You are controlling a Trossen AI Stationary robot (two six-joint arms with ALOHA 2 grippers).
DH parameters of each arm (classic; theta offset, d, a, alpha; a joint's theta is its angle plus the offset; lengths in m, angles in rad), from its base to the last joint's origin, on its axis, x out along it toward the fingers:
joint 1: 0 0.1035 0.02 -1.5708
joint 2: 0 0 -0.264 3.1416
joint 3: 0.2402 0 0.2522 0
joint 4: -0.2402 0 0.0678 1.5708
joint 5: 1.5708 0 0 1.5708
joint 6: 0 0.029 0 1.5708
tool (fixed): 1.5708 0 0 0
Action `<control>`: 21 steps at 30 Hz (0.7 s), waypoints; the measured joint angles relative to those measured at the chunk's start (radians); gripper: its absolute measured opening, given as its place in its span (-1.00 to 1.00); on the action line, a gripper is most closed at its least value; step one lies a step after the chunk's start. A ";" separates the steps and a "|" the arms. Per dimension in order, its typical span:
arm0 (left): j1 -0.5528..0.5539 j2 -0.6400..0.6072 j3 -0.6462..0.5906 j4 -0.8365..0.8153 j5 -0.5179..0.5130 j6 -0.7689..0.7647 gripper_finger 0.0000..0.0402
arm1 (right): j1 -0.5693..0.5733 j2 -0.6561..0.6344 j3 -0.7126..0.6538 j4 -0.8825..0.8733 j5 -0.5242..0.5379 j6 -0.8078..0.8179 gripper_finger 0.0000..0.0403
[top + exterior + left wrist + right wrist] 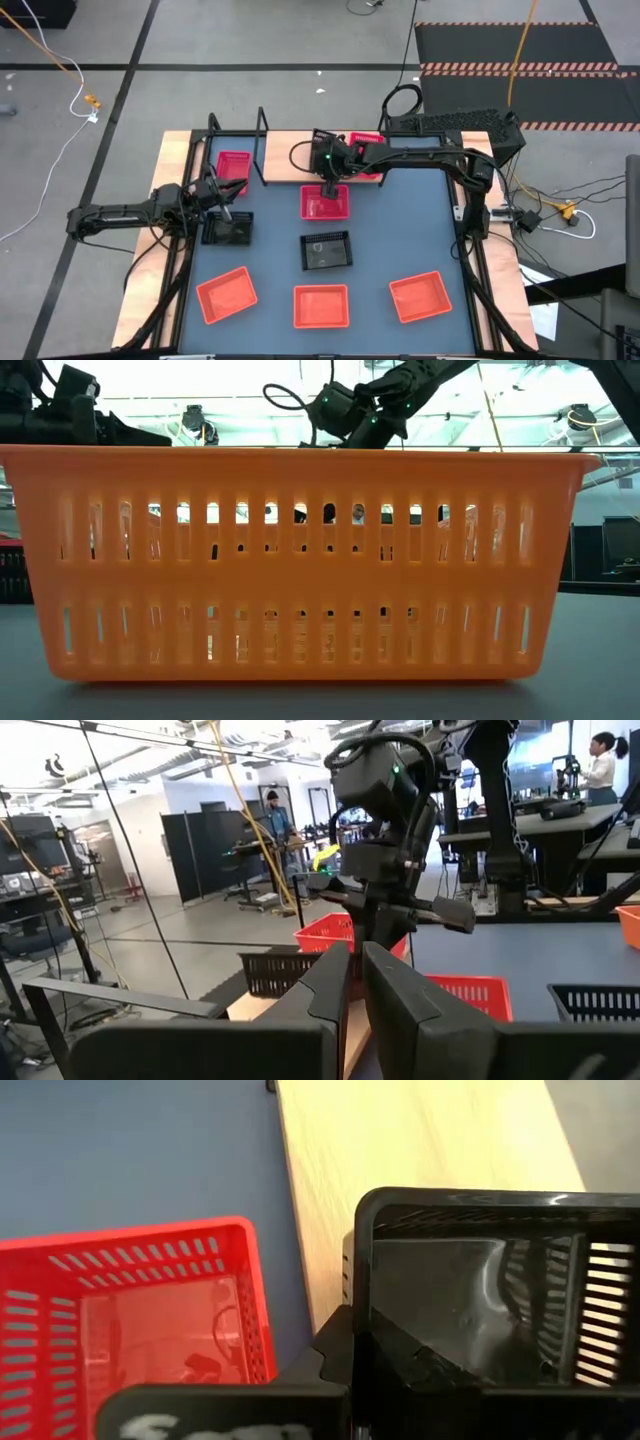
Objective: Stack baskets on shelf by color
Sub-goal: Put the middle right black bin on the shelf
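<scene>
At desk's 9 o'clock, left gripper [224, 207] jaws near-closed by black basket [228, 230]; right gripper [330, 188] over pink basket [325, 204], jaws: shut. Baskets prob. light, stiff plastic, so pinch a rim wall.

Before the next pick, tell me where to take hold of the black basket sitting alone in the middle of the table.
Take the middle black basket by the rim of one long wall, one pincer finger inside and one outside, coming straight down. It sits upright with its mouth open, and bare tabletop lies on every side, so either long wall looks reachable.
</scene>
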 joint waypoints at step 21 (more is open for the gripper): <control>0.000 0.008 0.000 -0.026 -0.003 -0.141 -0.81 | -0.020 -0.002 -0.002 0.019 -0.005 -0.024 -0.84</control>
